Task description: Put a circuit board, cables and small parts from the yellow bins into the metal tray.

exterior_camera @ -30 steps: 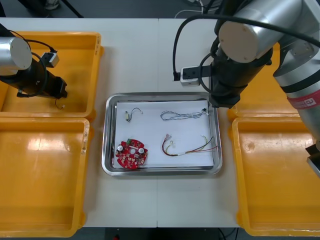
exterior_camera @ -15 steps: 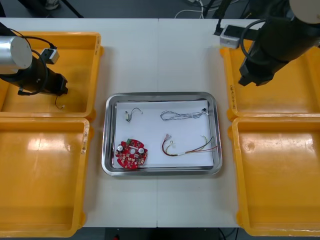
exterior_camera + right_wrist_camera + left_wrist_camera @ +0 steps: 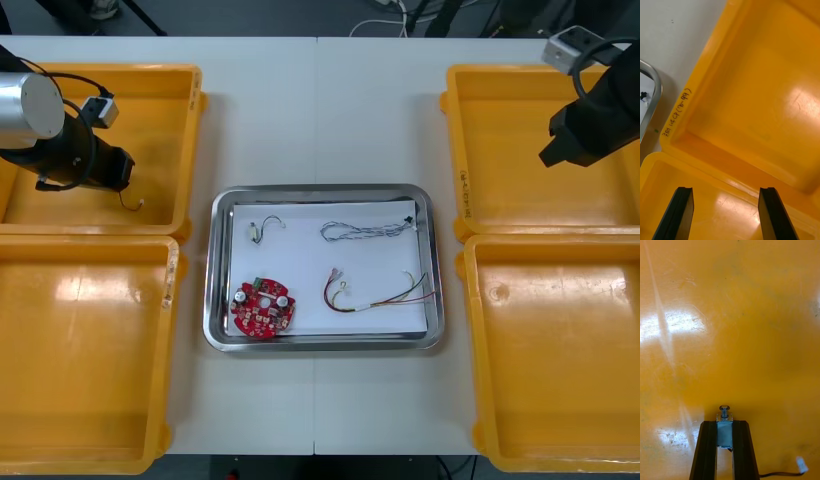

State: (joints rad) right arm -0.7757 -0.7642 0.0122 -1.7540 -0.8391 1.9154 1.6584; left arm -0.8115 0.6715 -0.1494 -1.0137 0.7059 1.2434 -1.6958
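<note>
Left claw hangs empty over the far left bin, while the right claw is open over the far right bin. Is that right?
Not quite. The left claw is not empty: the left wrist view shows it shut on a small metal part. The rest holds: it is over the far left bin, and the right claw is open over the far right bin.

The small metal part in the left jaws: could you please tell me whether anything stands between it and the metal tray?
Only the wall of its own yellow bin, which the small metal part must be lifted over. Past that come the table and the metal tray.
</note>
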